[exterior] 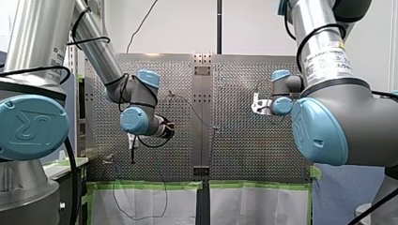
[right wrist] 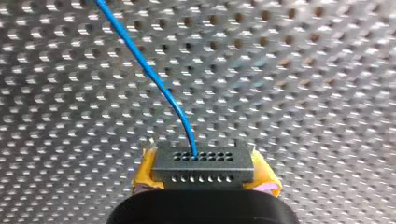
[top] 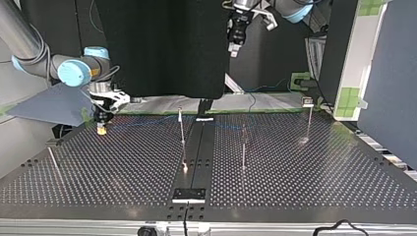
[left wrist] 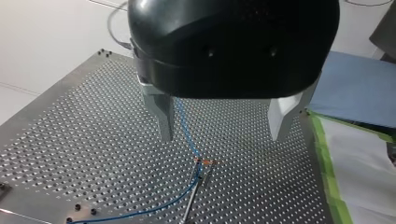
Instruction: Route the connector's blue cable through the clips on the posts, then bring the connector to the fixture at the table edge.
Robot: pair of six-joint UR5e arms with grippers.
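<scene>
Connector (right wrist: 204, 164): clamped in the right jaws between yellow pads, close over the tabletop (right wrist: 303, 70).
Cable (right wrist: 154, 79): leaves the connector's face and reaches the clip (left wrist: 205, 161) on a post (left wrist: 192, 198).
Left jaws: apart, hanging above the cable, which runs between them, nearer one finger.
Step, I'd say: threading that clip. Close the left jaws gently, guide the cable low and taut, and don't tug the connector.

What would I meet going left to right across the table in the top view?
Leaning post → my right arm's tool holding the connector → second post → third post → fourth post.
</scene>
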